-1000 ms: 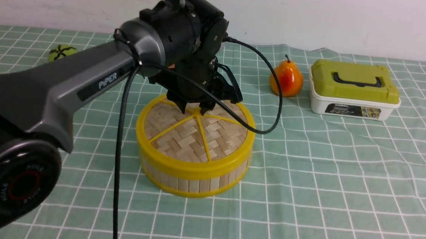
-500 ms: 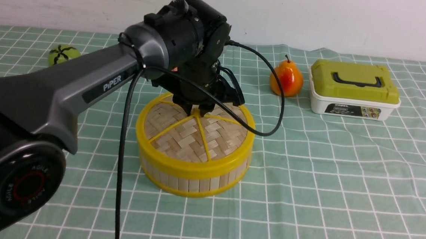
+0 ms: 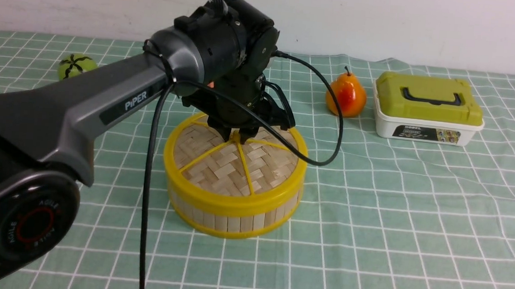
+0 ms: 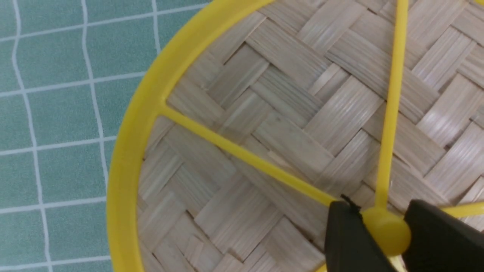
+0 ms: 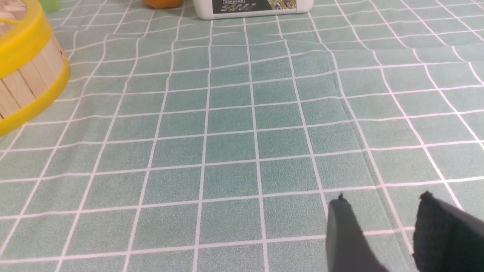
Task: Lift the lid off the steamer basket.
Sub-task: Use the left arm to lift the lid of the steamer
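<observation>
The steamer basket [image 3: 234, 222], a round tub with a pale slat wall and yellow rims, stands mid-table. The lid [image 3: 228, 169], woven bamboo with yellow rim and spokes, sits on top of it. From above, my left gripper [image 3: 238, 134] reaches down onto the lid's middle. In the left wrist view this gripper [image 4: 380, 207] is shut on the lid's yellow centre hub [image 4: 387, 232], one black finger on each side. My right gripper [image 5: 383, 198] hovers open over bare cloth, holding nothing. The basket [image 5: 26, 87] shows far off at that view's edge.
An orange pear [image 3: 346, 95] and a white box with an olive-green lid [image 3: 427, 109] stand at the back right. A green ball [image 3: 76, 65] lies at the back left. The left arm's black cable [image 3: 148, 177] hangs in front of the basket. A green checked cloth covers the table.
The left gripper's fingers, spread above the hub a second ago, have closed onto it. The wrist shifted slightly. The lid still sits on the basket.
</observation>
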{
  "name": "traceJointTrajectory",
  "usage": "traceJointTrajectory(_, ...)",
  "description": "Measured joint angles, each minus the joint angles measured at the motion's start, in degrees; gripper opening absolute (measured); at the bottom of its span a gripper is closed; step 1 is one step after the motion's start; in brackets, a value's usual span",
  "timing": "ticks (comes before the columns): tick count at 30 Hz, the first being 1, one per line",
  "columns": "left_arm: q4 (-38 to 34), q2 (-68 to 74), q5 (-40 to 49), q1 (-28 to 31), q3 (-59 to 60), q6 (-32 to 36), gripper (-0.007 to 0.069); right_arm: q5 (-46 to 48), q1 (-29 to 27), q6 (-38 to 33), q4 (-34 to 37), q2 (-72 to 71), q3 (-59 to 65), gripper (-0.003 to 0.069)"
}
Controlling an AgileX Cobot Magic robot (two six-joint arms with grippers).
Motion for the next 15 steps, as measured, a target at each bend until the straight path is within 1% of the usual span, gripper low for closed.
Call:
traceJointTrajectory(7, 0.00, 0.00, -0.18, 0.00, 0.00, 0.00, 0.0204, 0.00, 0.00, 0.00, 0.00, 0.00, 0.00, 0.0241)
traceJointTrajectory(13, -0.66, 0.00, -0.18, 0.00, 0.00, 0.00, 0.0114, 0.00, 0.00, 0.00, 0.00, 0.00, 0.00, 0.0241)
traceJointTrajectory(15, -0.85, 0.00, -0.18, 0.00, 0.00, 0.00, 0.0112, 0.00, 0.00, 0.00, 0.00, 0.00, 0.00, 0.0241)
